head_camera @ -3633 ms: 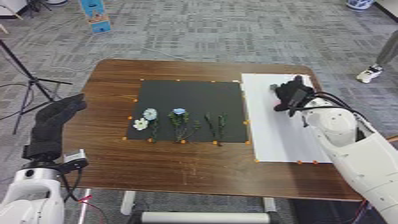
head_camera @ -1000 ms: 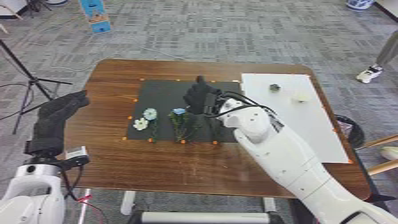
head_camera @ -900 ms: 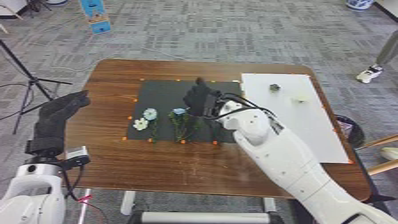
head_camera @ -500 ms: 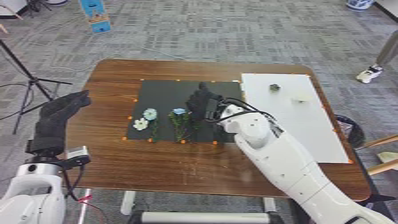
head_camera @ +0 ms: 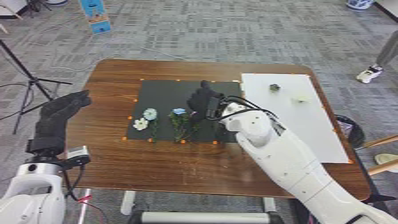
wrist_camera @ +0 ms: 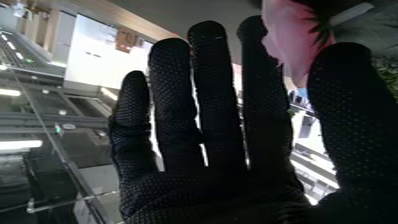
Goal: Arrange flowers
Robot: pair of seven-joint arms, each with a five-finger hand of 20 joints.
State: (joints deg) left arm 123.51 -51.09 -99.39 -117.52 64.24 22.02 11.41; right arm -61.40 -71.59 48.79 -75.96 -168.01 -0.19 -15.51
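Right hand (head_camera: 204,100) is over the far-middle to right part of the black mat (head_camera: 164,90), right of the blue flower (head_camera: 179,111) and its leafy stems (head_camera: 182,127). In the right wrist view that hand (wrist_camera: 204,185) is wide, fingers straight and thumb apart; pink flower (wrist_camera: 289,35) sits by the forefinger and thumb tips, grip on it can't be told. Left hand (head_camera: 57,112) is raised near the left edge of the brown wooden counter (head_camera: 178,170), fingers extended, nothing in it. Light-blue flower (head_camera: 150,114) and white flower (head_camera: 140,123) lie on the mat's left side, the white one nearer the robot. White sheet (head_camera: 298,135) is on the counter's right side, with a small dark item (head_camera: 274,87) and a pale cream flower (head_camera: 300,98) on its far part. Orange markers run along mat and sheet edges. Blue banner (head_camera: 95,15) stands on the floor behind, print too small to tell.
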